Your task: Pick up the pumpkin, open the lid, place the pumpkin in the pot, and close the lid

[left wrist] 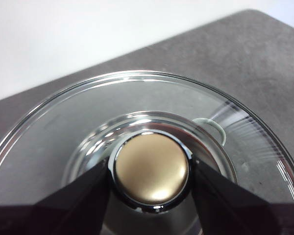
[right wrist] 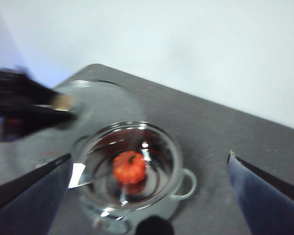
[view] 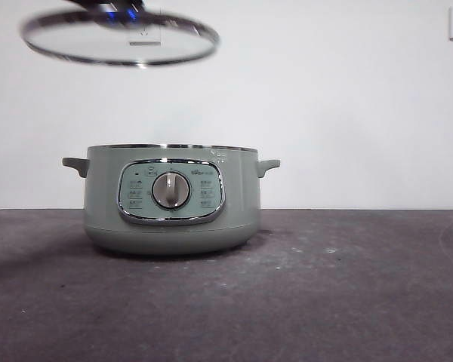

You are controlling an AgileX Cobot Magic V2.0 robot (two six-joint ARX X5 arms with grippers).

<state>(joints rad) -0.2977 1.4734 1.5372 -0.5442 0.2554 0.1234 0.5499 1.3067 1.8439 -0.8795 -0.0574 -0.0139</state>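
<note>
Out front, your lid (view: pixel 119 38) hangs tilted in the air at eleven o'clock from the pot (view: pixel 171 200), well clear of its rim. At your left wrist, the left gripper (left wrist: pixel 151 172) is clamped on the lid's knob (left wrist: pixel 152 167), one jaw each side. From your right wrist, the right gripper (right wrist: pixel 149 169) hangs spread wide, and the pumpkin (right wrist: pixel 129 167) sits inside the pot, between and beyond the jaws.

From the front, the pot (view: pixel 171 200) wall hides the pumpkin (right wrist: pixel 129 167); the lid (view: pixel 121 38) holder is cropped; the right wrist view is blurred.
</note>
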